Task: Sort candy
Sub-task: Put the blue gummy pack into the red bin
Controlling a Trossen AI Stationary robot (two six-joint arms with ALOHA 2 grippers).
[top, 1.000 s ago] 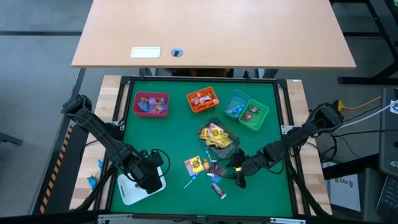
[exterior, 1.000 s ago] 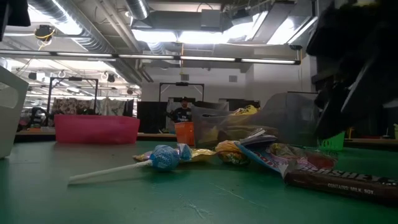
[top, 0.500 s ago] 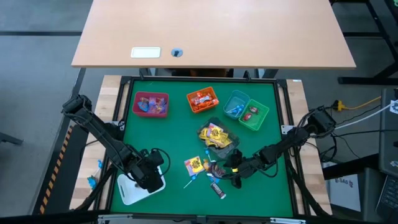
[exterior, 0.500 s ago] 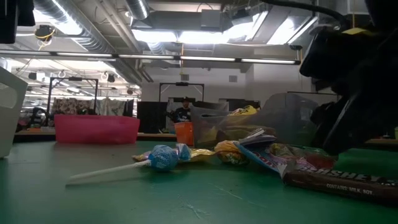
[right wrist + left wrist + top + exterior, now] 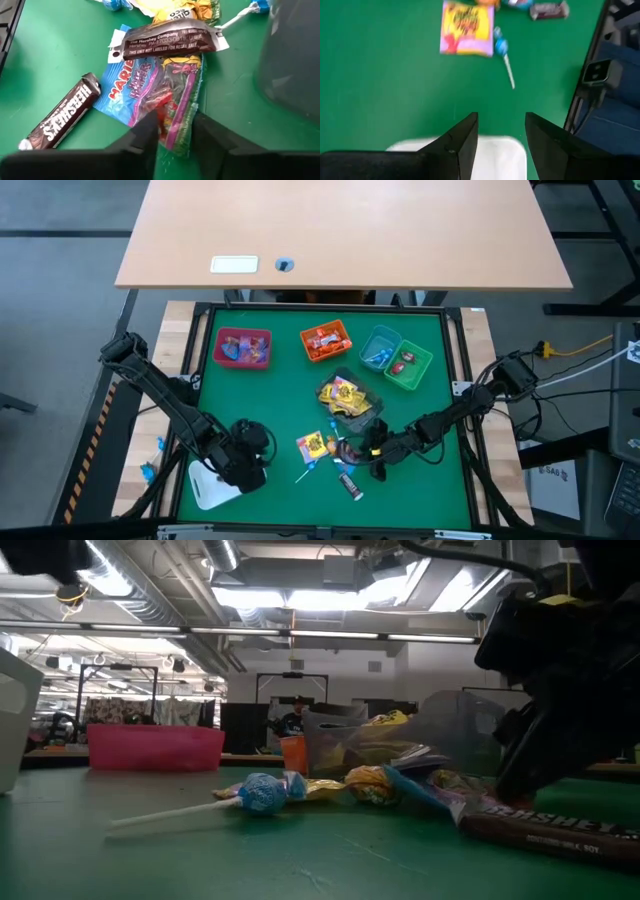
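Right gripper (image 5: 172, 131) narrow, fingers straddling Haribo packet (image 5: 145, 90) edge; risk: pinches overlapping wrappers together. Left gripper (image 5: 501, 131) open, empty, over tray (image 5: 495, 159).

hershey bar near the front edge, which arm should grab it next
Right. The right gripper is down at the candy pile beside the bar; the left gripper is open over the white tray.

"HERSHEY'S" on brown bar (image 5: 62, 117), "Hershey Company" on dark packet (image 5: 167, 40)
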